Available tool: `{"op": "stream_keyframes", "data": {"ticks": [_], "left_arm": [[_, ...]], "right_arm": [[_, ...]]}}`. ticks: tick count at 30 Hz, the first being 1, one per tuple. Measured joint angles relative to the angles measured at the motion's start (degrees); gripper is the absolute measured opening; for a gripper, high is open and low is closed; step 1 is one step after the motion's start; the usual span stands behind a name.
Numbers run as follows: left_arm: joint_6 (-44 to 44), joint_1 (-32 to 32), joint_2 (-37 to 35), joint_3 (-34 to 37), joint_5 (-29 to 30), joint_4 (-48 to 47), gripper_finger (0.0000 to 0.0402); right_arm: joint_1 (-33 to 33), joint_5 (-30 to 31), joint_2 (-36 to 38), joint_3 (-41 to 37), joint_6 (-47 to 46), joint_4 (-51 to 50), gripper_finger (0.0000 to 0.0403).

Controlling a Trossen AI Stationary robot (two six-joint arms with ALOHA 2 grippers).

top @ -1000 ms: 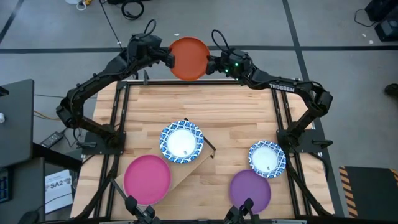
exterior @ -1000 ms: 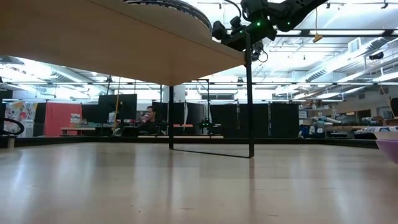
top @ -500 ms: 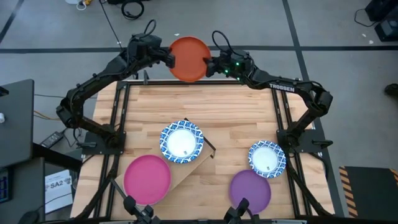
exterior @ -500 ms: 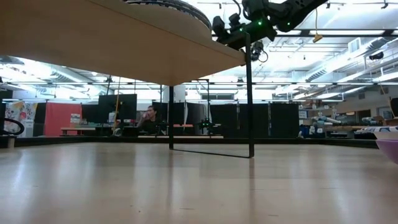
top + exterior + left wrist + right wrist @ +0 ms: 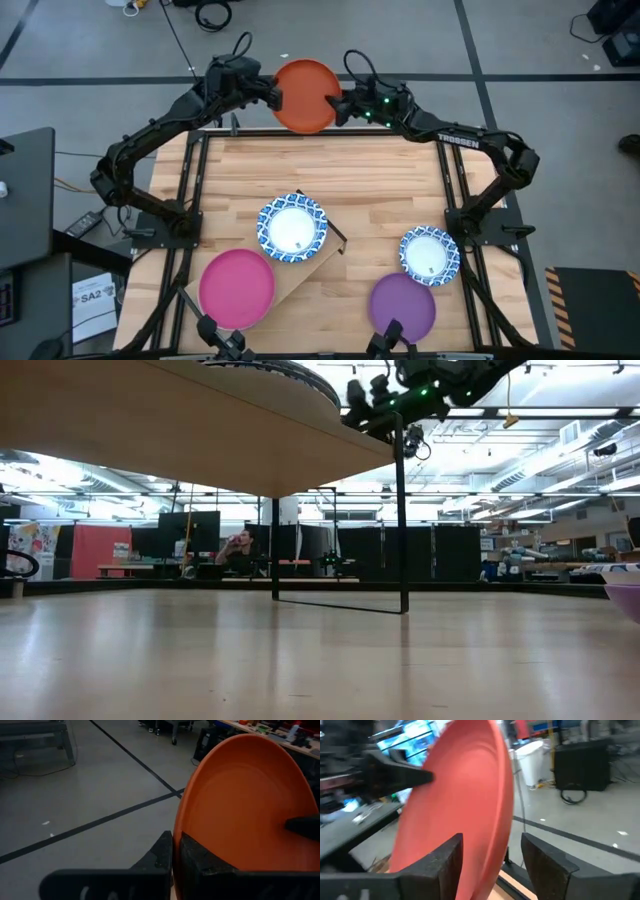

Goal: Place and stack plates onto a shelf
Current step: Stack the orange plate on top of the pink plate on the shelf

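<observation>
An orange plate (image 5: 305, 95) hangs tilted on edge above the table's far edge, between my two grippers. My left gripper (image 5: 275, 95) is shut on its left rim. My right gripper (image 5: 338, 105) stands open at the right rim (image 5: 506, 820), one finger on each side; I cannot tell whether either finger touches it. The shelf (image 5: 310, 272) stands near the table's front. It carries a blue-and-white plate (image 5: 292, 227) and a magenta plate (image 5: 237, 288). Another blue-and-white plate (image 5: 430, 253) and a purple plate (image 5: 403, 305) lie flat on the table at the right. My left gripper pinches the orange plate's rim (image 5: 176, 837) between its two fingers, one on the plate's hollow face (image 5: 240, 805) and one on its back. The fingers come level from the table's left. The plate is lifted clear of the table and stands steeply tilted.
In the low view the shelf's underside (image 5: 150, 430) fills the upper left, on thin black legs (image 5: 402, 510). The slatted table top (image 5: 380, 190) lies bare between the shelf and the far edge. A person sits in the room beyond.
My right gripper has opened around the orange plate's right rim and let go of it. The plate has stayed where it was, held by my left gripper.
</observation>
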State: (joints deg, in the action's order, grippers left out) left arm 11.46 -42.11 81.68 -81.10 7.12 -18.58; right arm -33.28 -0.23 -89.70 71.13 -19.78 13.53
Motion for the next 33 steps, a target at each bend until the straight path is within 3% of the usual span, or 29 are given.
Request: {"op": "stream_keyframes", "data": {"ticks": [9,15,19,29,33], "left_arm": [[0.0,-0.2,-2.0,-0.1,-1.5,-0.4,0.0017],[0.0,-0.2,-5.9,-0.1,-2.0,-2.9,0.0017],[1.7,-0.1,-9.0,-0.1,-6.0,-8.8,0.0017],[7.6,0.1,-15.9,-0.1,-27.5,-32.9,0.0018],[7.5,3.3,-18.4,-0.1,-31.0,-44.3,0.0017]], "right_arm": [[-4.0,-19.0,8.9,0.0,6.6,-11.2,0.0209],[-7.0,-17.9,16.0,0.0,10.4,-21.6,0.021],[-8.9,-17.3,19.9,0.0,13.2,-28.5,0.021],[-10.9,-17.2,23.8,0.0,15.5,-40.5,0.021],[-10.3,-17.2,23.3,0.0,16.9,-43.0,0.021]]}}
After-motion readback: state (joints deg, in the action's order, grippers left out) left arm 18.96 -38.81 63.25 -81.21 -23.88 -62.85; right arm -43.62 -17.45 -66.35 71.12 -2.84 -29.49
